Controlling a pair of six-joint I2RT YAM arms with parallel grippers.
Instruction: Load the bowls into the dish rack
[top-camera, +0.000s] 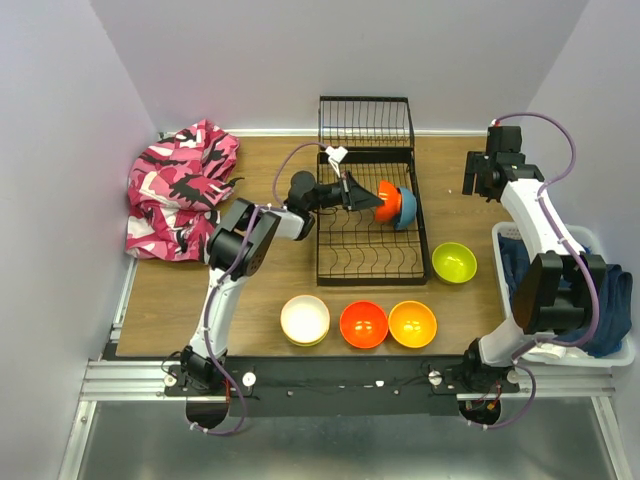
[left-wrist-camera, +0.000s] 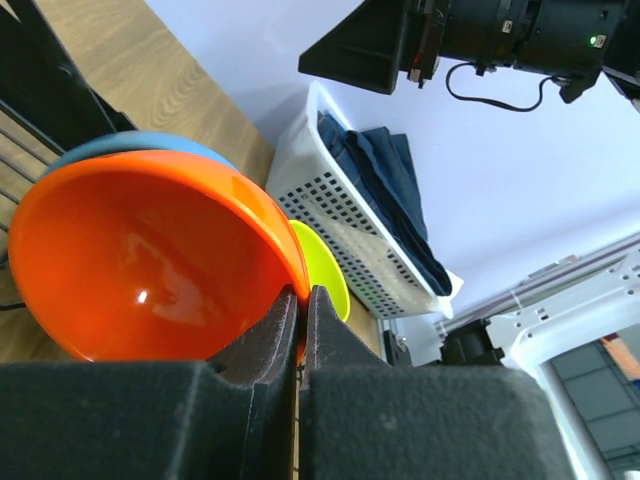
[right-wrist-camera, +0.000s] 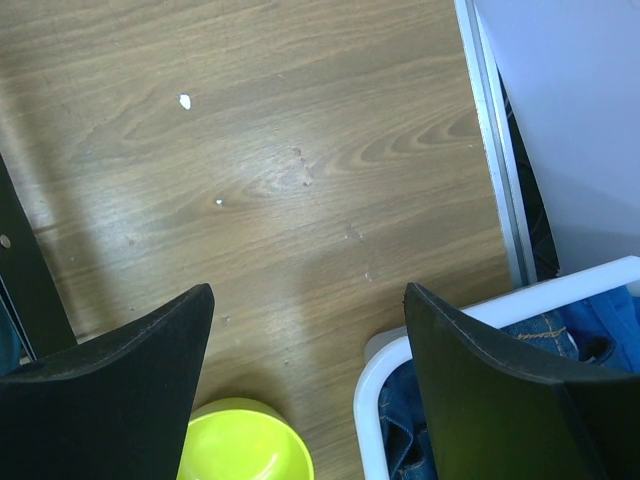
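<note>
The dish rack (top-camera: 365, 262) stood centred on the worktop (top-camera: 270, 265). Inside it the orange-red bowl (top-camera: 387, 200) leaned on the blue bowl (top-camera: 409, 208), its rim pinched by the narrow left fingers (left-wrist-camera: 275, 335). Released crooked, it could have slipped between the wires. The right fingers (right-wrist-camera: 110, 390) hung wide and empty, far right, with open worktop around the lime bowl (top-camera: 454, 262).

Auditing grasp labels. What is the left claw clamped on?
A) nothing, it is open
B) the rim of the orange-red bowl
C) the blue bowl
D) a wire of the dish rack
B: in the left wrist view the left claw is shut on the rim of the orange-red bowl, and the blue bowl only shows behind it.
</note>
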